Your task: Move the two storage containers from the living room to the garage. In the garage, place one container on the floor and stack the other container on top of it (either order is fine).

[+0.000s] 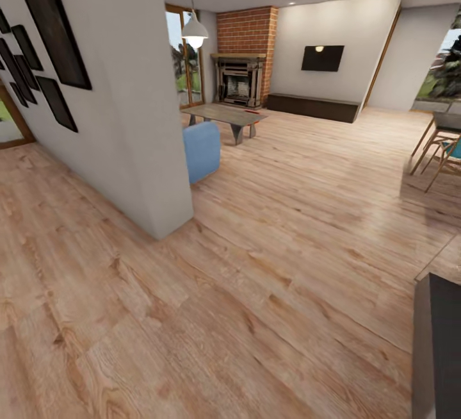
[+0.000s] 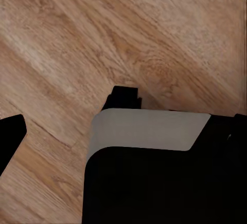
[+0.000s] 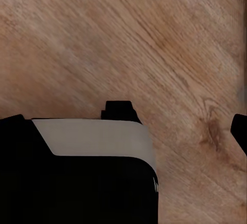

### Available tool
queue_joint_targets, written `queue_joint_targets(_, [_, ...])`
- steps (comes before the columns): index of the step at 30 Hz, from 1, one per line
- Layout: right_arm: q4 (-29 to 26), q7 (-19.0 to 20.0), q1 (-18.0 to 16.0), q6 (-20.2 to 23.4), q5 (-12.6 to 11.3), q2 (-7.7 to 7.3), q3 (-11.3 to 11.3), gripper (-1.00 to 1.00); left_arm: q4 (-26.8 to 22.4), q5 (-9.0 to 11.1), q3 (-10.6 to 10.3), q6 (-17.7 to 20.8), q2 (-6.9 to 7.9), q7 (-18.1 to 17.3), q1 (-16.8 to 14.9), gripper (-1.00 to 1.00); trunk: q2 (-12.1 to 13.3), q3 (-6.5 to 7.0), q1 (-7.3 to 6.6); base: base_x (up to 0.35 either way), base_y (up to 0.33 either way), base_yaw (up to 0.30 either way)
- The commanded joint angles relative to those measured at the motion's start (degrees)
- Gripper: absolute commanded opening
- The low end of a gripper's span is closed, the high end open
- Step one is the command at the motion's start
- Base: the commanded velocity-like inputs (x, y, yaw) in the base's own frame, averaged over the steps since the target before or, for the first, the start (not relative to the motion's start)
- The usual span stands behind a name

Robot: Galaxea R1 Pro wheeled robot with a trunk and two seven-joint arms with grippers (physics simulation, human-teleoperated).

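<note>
Both grippers hung over the wood-plank floor, and I could tell their fingers were apart. Far ahead of them lay the living room, with its brick fireplace and coffee table. I saw 0 containers yet; I judged all carrying remained.

Bright, even daylight; ceiling spots glow; wrist views slightly soft.
</note>
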Motion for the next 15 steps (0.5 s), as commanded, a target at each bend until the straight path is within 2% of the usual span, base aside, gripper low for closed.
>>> queue_joint_targets(1, [0.2,0.0,-0.1,-0.3,-0.5,0.06,0.5,1.0,0.0,0.4,0.0,0.2,-0.01,0.1,0.0,1.0,0.0,-0.05,0.03,0.322,0.0,-0.253])
queue_joint_targets(15, [0.2,0.0,-0.1,-0.3,-0.5,0.06,0.5,1.0,0.0,0.4,0.0,0.2,-0.01,0.1,0.0,1.0,0.0,-0.05,0.03,0.322,0.0,-0.253])
